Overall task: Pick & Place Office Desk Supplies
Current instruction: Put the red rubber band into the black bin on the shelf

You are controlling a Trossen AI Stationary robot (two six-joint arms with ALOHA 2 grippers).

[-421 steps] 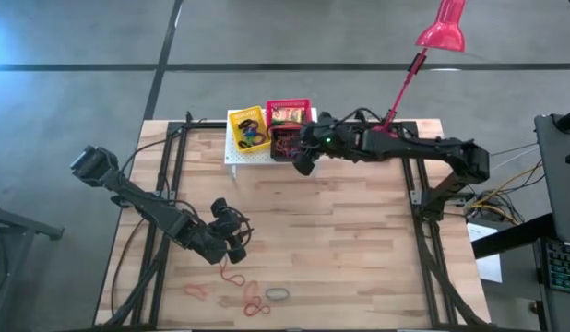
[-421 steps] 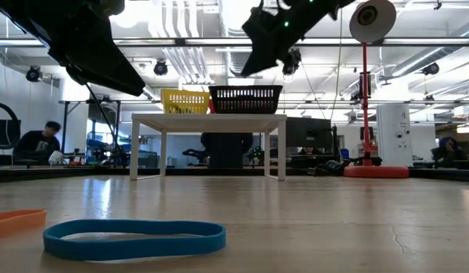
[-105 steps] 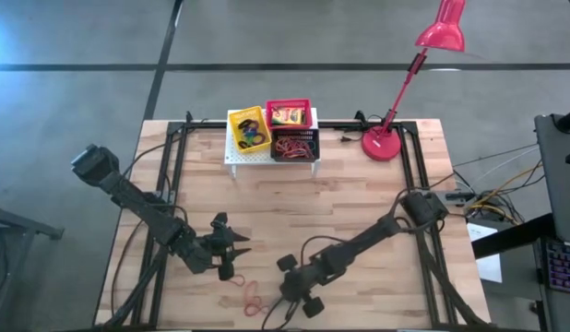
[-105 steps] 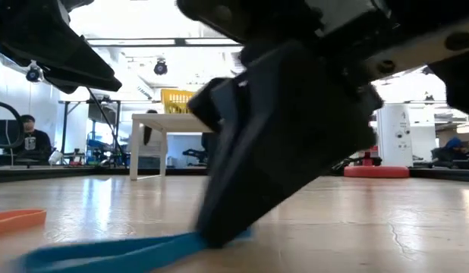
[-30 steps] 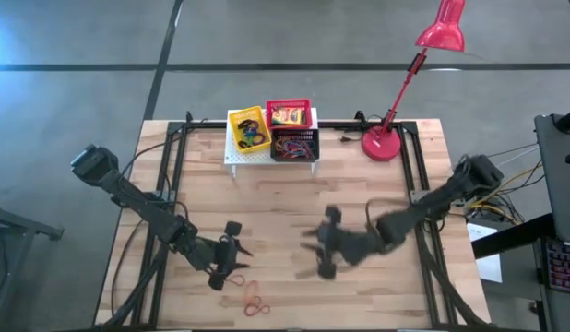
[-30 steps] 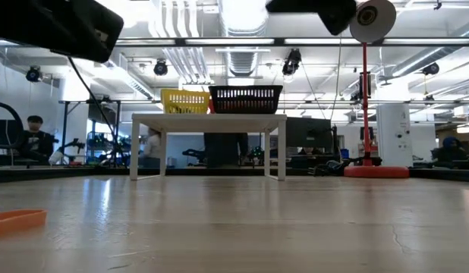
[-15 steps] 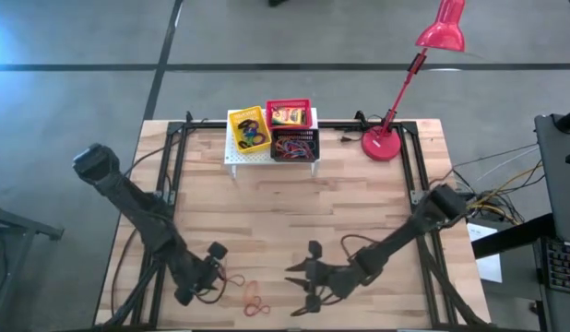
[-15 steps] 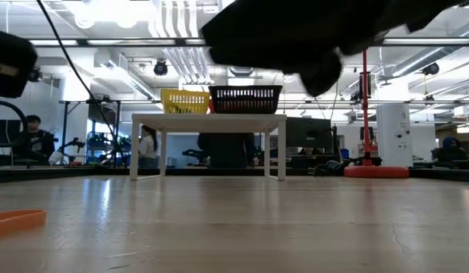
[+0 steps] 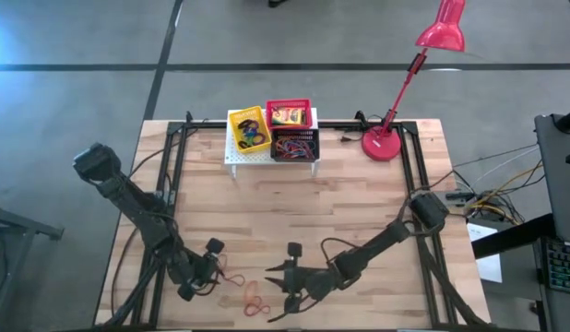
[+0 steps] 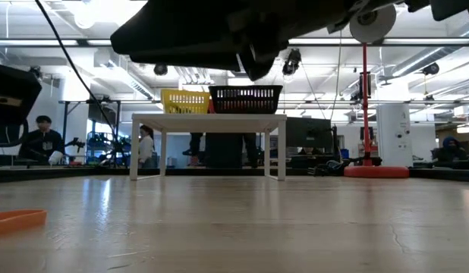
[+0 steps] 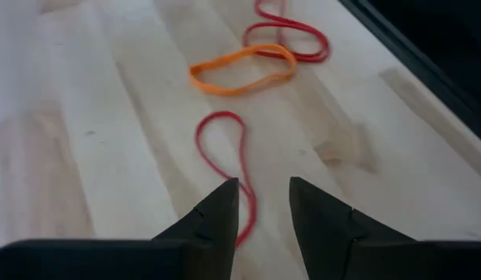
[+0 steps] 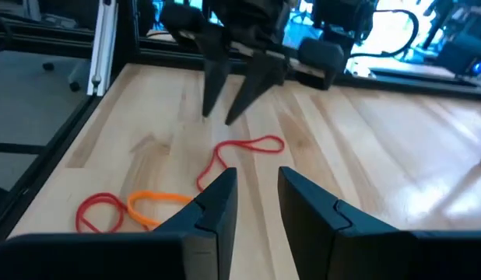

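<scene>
Here your left gripper [image 11: 260, 204] hangs low over the table [image 9: 359, 212] with its fingers slightly spread, straddling the near end of a thin red loop [image 11: 225, 152] that lies flat and stretched long. Just beyond it lie an orange loop [image 11: 242, 68] and a twisted red one [image 11: 287, 35]. Your right gripper [image 12: 252, 198], also spread, points at the same bands from the other side.

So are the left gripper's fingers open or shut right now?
Open. The left gripper shows a clear gap between its fingers, with the long red loop lying below.
</scene>
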